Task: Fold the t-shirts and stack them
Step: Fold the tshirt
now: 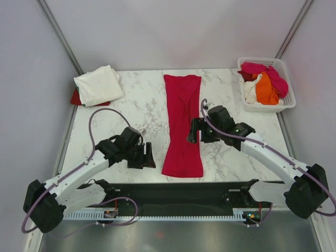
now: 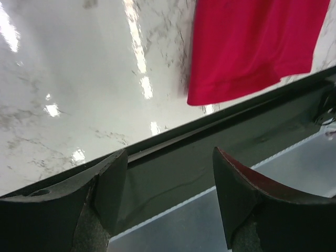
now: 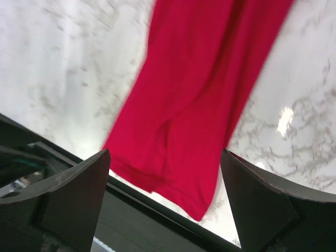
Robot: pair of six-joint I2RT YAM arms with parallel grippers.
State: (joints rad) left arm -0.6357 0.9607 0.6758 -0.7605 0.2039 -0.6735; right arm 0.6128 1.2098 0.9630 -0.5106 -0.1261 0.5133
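A crimson-red t-shirt (image 1: 182, 123) lies folded into a long narrow strip down the middle of the marble table; its near hem shows in the left wrist view (image 2: 252, 47) and the right wrist view (image 3: 199, 105). A folded cream-white t-shirt (image 1: 98, 84) lies at the back left on a red one (image 1: 76, 98). My left gripper (image 1: 147, 157) is open and empty, just left of the strip's near end. My right gripper (image 1: 193, 131) is open and empty, at the strip's right edge near its middle.
A white lattice basket (image 1: 287, 103) at the back right holds pink (image 1: 265, 69), orange (image 1: 266, 89) and white (image 1: 250, 92) shirts. The table's dark front rail (image 1: 178, 188) runs along the near edge. Grey walls enclose the table.
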